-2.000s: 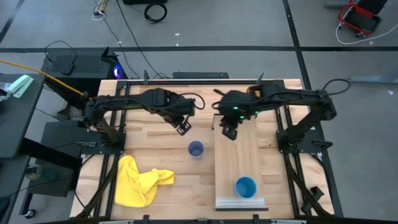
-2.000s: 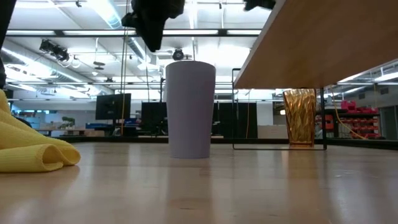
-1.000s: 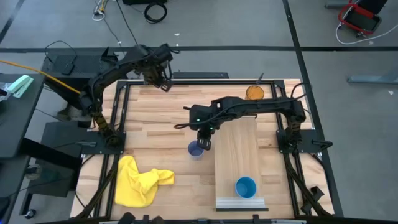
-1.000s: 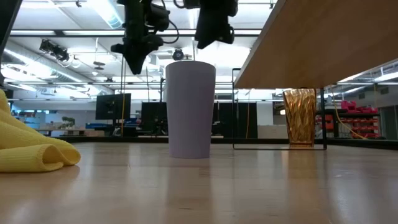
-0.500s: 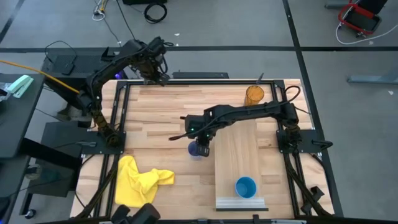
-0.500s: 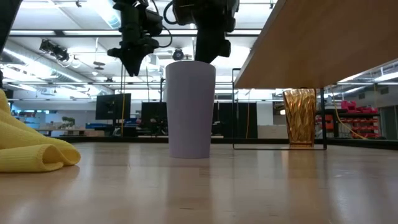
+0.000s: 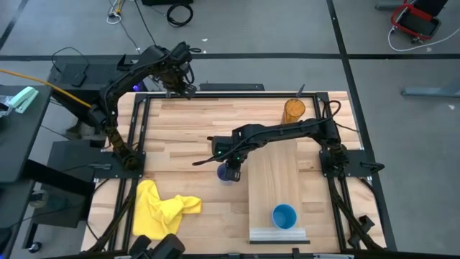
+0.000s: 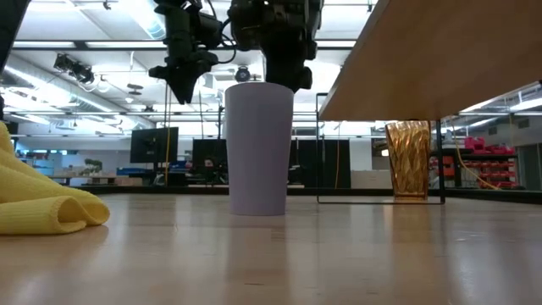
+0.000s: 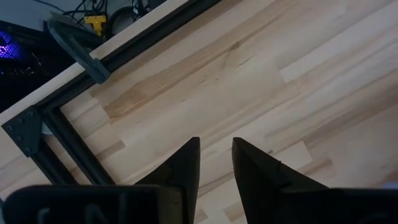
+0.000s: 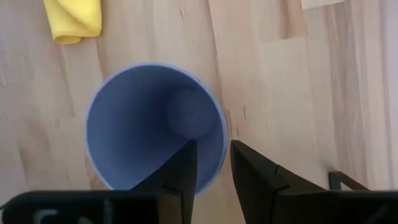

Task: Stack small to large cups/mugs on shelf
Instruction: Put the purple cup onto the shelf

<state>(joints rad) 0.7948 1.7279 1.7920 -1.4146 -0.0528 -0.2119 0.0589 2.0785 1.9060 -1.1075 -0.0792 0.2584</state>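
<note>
Three cups are spread over the scene: the lavender cup (image 7: 226, 173) stands upright on the tabletop (image 7: 187, 137) just left of the shelf (image 7: 273, 183), the blue cup (image 7: 284, 216) sits on the shelf near its whitish end, and the amber tumbler (image 7: 293, 109) stands on the table just beyond the shelf's far end. The right gripper (image 7: 231, 169) hangs directly over the lavender cup, its arm reaching in across the shelf's far end from the right side of the table. In the right wrist view the cup's open mouth (image 10: 155, 127) lies right under the fingers (image 10: 183, 171), which stand a narrow gap apart with the near part of the rim between them; one finger points into the cup and the other lies outside its wall, and whether they touch the rim cannot be told. In the low view the gripper (image 8: 288, 72) sits right at the top edge of the cup (image 8: 258, 148), with the tumbler (image 8: 408, 159) seen farther back under the raised shelf (image 8: 423, 59). The left gripper (image 7: 180, 85) waits well apart at the far left edge of the table, over the frame rail, its fingers (image 9: 186, 168) a narrow gap apart with nothing between them. A crumpled yellow cloth (image 7: 162, 208) lies near the front left corner of the table.
</note>
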